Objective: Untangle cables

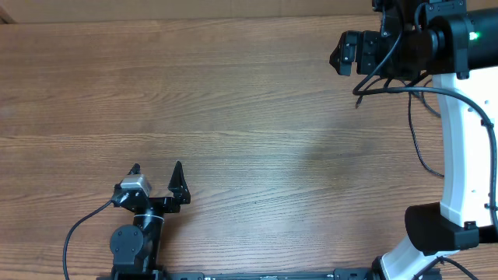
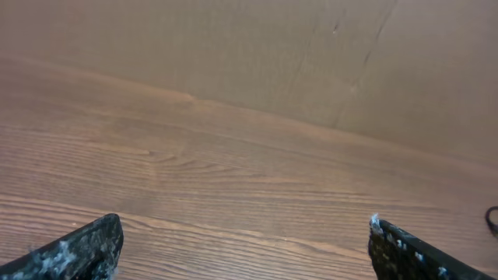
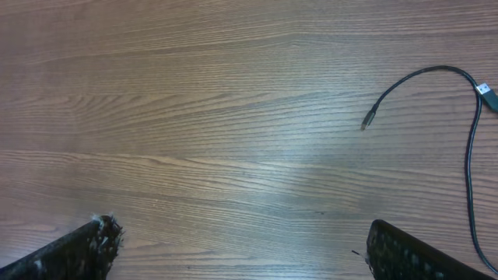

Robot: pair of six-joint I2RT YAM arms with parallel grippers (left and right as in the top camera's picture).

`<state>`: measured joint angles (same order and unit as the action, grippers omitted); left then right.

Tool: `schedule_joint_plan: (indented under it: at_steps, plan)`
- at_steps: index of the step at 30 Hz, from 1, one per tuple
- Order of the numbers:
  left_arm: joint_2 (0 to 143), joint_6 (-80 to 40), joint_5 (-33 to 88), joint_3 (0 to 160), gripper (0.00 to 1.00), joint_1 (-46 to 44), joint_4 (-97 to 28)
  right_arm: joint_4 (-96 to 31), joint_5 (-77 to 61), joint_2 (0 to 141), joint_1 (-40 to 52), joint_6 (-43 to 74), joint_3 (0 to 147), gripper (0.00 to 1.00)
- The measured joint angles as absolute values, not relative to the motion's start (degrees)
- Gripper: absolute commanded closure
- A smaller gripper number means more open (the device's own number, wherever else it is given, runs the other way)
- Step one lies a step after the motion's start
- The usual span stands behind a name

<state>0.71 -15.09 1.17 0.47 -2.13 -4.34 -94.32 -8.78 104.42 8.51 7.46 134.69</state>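
Observation:
The cables (image 3: 424,71) lie loose on the wooden table at the right of the right wrist view. One thin black cord runs from a small plug end (image 3: 364,124) up in an arc to a silver plug (image 3: 489,92), and a cord runs down the right edge. In the overhead view the cables (image 1: 414,136) lie under the right arm at the far right. My right gripper (image 1: 342,53) is open and empty above the table, left of the cables; its fingers (image 3: 241,249) frame bare wood. My left gripper (image 1: 157,169) is open and empty at the near left (image 2: 245,249).
The right arm's white base and link (image 1: 455,140) stand at the right edge, over part of the cords. A cardboard wall (image 2: 311,54) runs along the table's far edge. A bit of black cord (image 2: 492,221) shows at the right edge of the left wrist view.

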Motion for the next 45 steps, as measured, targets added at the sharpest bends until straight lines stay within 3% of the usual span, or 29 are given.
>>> schedule_joint_plan:
  at_steps: [7,45]
  plan:
    - [0.7,-4.2,1.0,0.5,0.00,-2.1,-4.3,-94.3,-8.8,104.4,8.5,7.5,134.7,0.00]
    - [0.7,-3.8,1.0,0.5,0.00,-2.1,-4.3,-95.9,-8.8,104.4,8.5,8.2,134.7,0.00]
